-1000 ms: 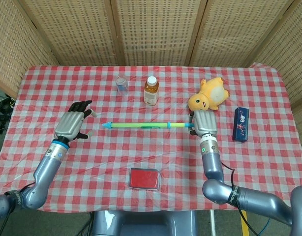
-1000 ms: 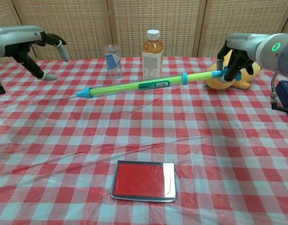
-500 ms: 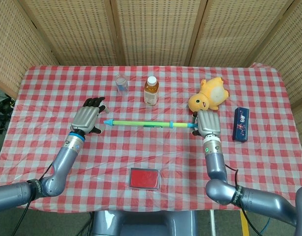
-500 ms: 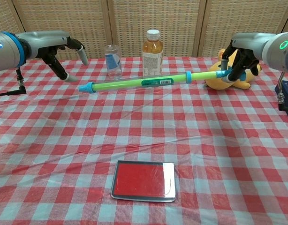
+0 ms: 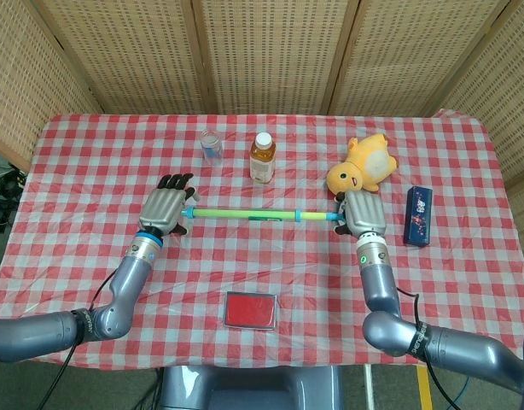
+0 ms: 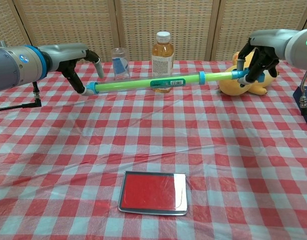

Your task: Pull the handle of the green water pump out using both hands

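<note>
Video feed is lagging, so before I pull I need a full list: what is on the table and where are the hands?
water pump: one, green tube with blue ends, held level above the table's middle
glass: one, clear, far side, left of the bottle
bottle: one, amber drink, white cap, far side behind the pump
plush toy: one, yellow, far right, behind the right hand
box: one, dark blue, right edge
tin: one, red, flat, near centre
tablecloth: one, red and white check, over the table
left hand: fingers around the pump's left tip, not plainly closed
right hand: grips the pump's right end
</note>
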